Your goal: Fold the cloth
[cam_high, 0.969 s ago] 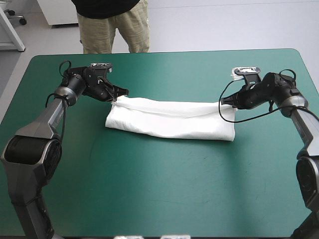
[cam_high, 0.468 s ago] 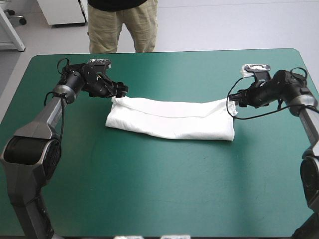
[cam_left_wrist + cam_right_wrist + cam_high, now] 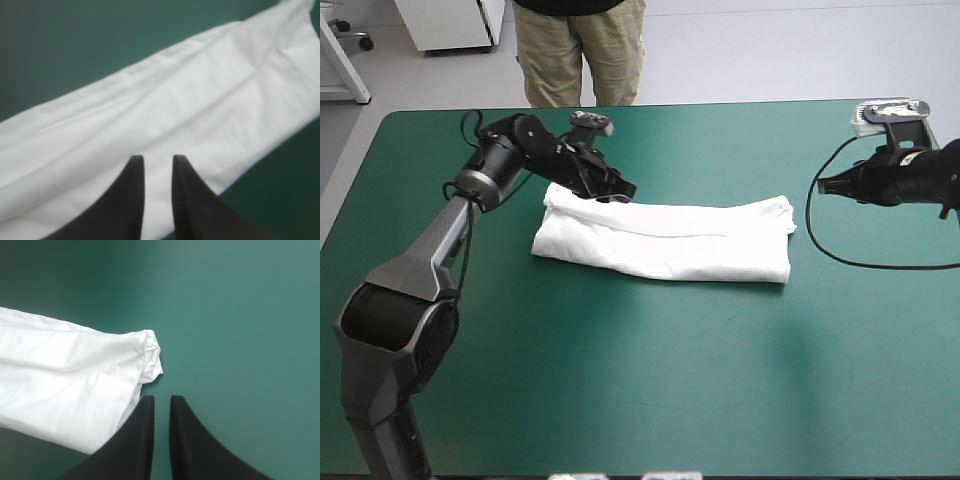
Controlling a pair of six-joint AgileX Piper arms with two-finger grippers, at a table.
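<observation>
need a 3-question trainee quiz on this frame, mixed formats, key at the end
1. True or false: the T-shirt hangs lifted clear of the table.
2. Which is over the T-shirt? A) left gripper B) right gripper C) both
3. Fill in: the table's cover is ___.
Key: 1 false, it lies folded on the table; 2 A, the right gripper is off its end; 3 teal-green.
</observation>
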